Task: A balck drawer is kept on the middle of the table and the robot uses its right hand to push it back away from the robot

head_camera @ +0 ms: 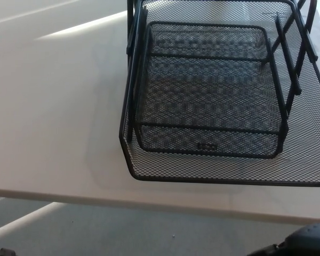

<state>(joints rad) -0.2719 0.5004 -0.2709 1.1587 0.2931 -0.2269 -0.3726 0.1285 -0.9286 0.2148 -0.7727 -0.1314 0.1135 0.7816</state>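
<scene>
**Black mesh drawer sitting near the table's front edge, right hand just showing below**

A white table [48, 117] is filling most of the head view, its surface smooth and bare on the left side, with bands of brighter light lying across its far left corner. The front edge of the table is running across the lower part of the picture, and below it a grey speckled floor [122, 229] is showing, crossed by a paler streak of light at the lower left.

The black drawer [213, 101] is resting on the right half of the table, close to the front edge and reaching past the right and far borders of the picture. It is made of fine wire mesh: a wide outer tray with a rounded near rim, and a smaller mesh tray lying inside it. Thin black rods are rising along its left and right sides. A small plate [207, 146] is sitting on the front wall of the inner tray; something is written on it, but it is too small and blurred to read.

At the bottom right corner, below the table's front edge, a dark rounded shape is coming into view, probably the right hand [304, 242]. It is well apart from the drawer and not touching the table. Only its upper part is showing, so I cannot tell whether its fingers are spread or closed. The left hand is just showing at the bottom left corner.
</scene>
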